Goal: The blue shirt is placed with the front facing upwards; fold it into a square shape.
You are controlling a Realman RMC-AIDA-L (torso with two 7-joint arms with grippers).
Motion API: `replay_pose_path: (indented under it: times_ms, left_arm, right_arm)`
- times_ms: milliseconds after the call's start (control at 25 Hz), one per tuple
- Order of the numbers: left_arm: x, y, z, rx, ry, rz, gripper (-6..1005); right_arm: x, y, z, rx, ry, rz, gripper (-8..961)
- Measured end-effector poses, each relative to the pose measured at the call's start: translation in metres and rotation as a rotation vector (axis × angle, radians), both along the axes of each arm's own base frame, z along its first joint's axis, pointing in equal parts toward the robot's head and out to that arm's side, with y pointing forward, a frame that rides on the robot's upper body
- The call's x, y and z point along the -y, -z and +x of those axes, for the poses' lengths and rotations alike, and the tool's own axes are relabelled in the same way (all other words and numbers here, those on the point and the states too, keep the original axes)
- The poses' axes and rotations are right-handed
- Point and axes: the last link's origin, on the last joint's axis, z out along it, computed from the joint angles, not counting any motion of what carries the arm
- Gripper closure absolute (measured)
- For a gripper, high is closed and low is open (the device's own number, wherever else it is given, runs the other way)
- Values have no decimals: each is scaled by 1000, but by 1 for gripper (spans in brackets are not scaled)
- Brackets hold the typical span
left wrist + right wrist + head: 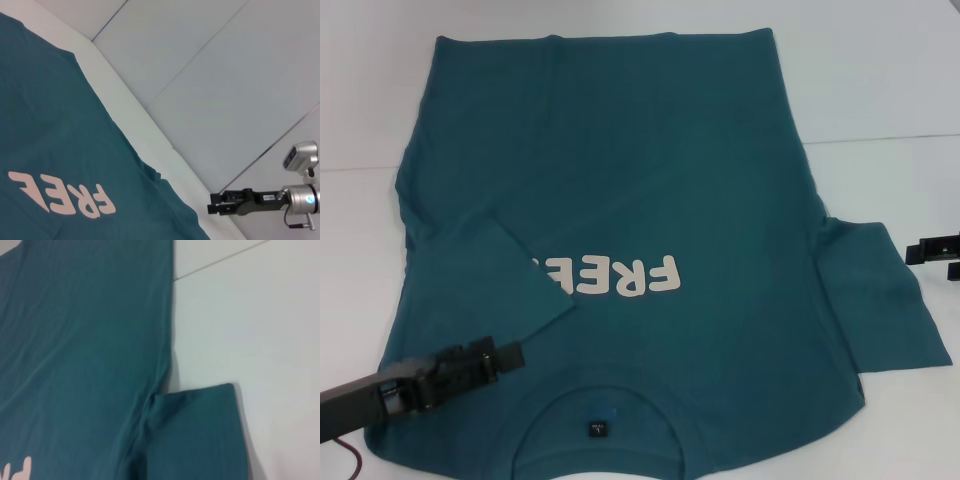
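Large dark teal-blue short-sleeved cotton T-shirt lies flat on the white bench, front up, collar toward the robot, hem at the far side. Cream "FREE" chest print reads upside down from the head view; its last character is covered. The sleeve on the robot's left is folded inward across the chest, its corner lying over the end of the print. The sleeve on the robot's right is still spread out flat on the bench, sticking out past the body edge. Small dark neck label shows inside the collar at the near edge. Left tool sits over the near-left shoulder area of the shirt, black fingers pointing toward the middle; it has no cloth in it, and I cannot tell how far open it is. Right tool is at the right edge of the head view, just off the far end of the spread sleeve, over the bare bench; nothing held, opening cannot be told either. Left wrist view shows the shirt body with the print, and the right tool farther off beyond the shirt edge. Right wrist view shows the shirt side seam and the spread sleeve on the bench.
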Motion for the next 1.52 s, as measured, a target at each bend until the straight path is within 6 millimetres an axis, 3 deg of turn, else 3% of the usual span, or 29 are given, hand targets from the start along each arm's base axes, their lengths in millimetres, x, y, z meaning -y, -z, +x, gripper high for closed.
replay_pose_path:
  times_ms: [360,1520]
  left_arm:
    - [1,0,-1,3,-6,8,123]
    - [-1,1,-4,-9,-24,21,122]
  right_arm:
    - [-7,18,0,-10,45,10,120]
    - [-11,29,-3,23,27,9,122]
